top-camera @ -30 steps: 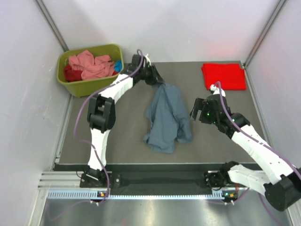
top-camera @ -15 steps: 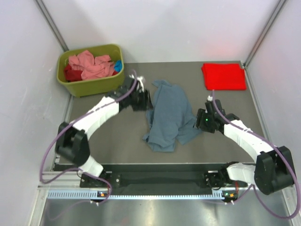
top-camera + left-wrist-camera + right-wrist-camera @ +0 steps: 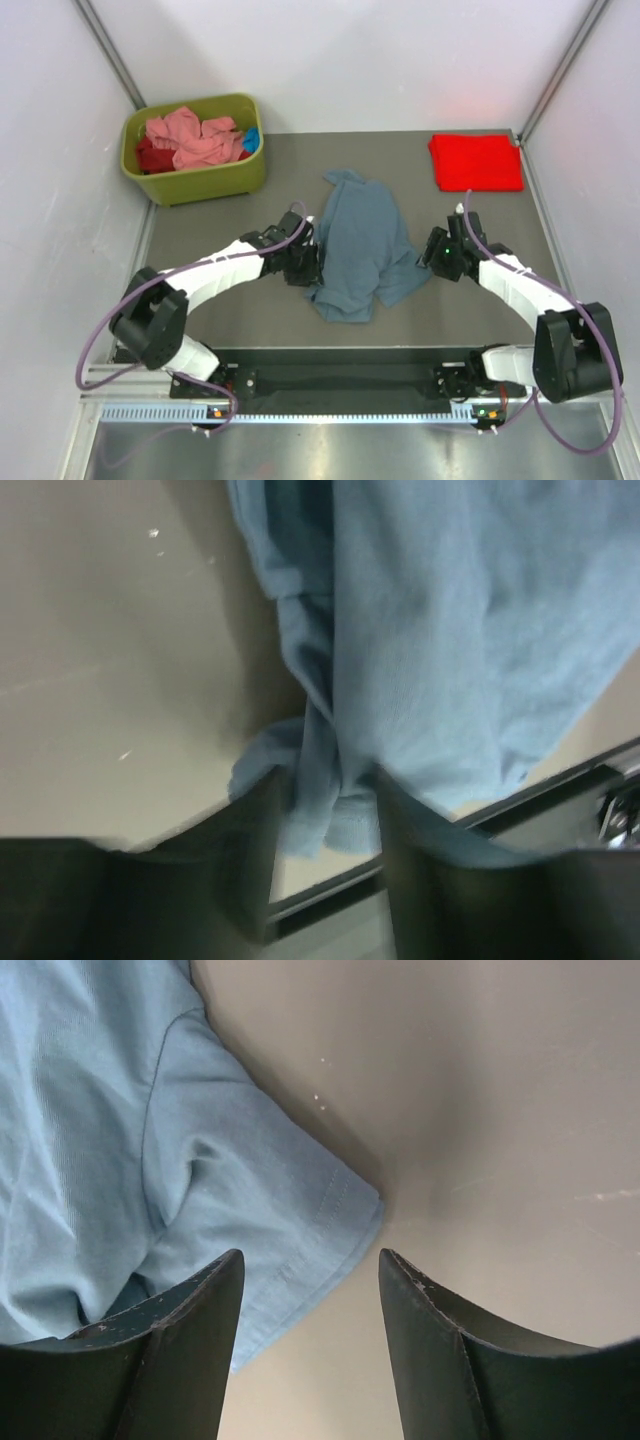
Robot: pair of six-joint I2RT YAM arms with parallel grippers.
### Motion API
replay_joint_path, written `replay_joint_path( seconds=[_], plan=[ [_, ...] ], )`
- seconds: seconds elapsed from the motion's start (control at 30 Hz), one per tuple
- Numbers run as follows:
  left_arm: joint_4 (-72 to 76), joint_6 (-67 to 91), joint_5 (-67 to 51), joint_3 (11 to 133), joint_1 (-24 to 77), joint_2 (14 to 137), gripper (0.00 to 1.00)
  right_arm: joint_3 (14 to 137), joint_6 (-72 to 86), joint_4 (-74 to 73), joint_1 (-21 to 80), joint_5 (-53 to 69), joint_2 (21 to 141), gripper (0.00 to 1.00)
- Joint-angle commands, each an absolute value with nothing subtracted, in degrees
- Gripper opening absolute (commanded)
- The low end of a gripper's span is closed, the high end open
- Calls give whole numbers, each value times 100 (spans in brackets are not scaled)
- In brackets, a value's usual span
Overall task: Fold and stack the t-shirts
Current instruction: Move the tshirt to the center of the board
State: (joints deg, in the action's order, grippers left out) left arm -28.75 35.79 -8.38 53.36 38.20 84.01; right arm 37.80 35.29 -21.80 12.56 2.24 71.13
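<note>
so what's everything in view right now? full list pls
blue-grey t-shirt: 1, slate blue-grey, crumpled at the middle of the table
red t-shirt: 1, bright red, folded flat at the far right corner
bin: 1, olive green, far left corner of the table
pink clothes: count unclear, salmon pink, heaped in the bin
dark red cloth: 1 visible, dark red, left side of the bin
bright blue item: 1, blue, right end of the bin, too hidden to identify
table: 1, grey
left gripper: 1, black, at the blue-grey t-shirt's left edge, a fold between its fingers, grip unclear
right gripper: 1, black, open over the sleeve hem on the shirt's right side
</note>
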Motion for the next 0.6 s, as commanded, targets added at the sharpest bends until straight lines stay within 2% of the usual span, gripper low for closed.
replay_joint_path(
  seconds=[0.0,0.1,0.2,0.27,0.3,0.37,0.47,0.57],
  plan=[
    [-2215,3849,-1089,5282,3832,8735,37,3709,3630,-1714,1187,264,7277,57],
    [-2521,3841,-714,5606,3815,9052,0,3612,3612,-1574,1187,264,7347,53],
    [-3207,3508,560,6615,3683,9386,0,3612,3534,-1521,1187,167,7392,43],
    [-3444,3192,877,7648,3324,9816,0,3656,3489,-1521,1178,132,7409,27],
    [-3619,3103,905,8029,3192,9991,0,3674,3463,-1529,1169,132,7383,14],
    [-3787,2884,932,9189,2849,10571,0,3726,3437,-1590,1186,149,7339,0],
    [-4025,2672,765,10567,2532,11345,0,3727,3489,-1731,1178,219,7093,0],
    [-3893,2417,642,11439,2391,11908,0,3569,3665,-1740,1204,429,6707,0]
  ],
)
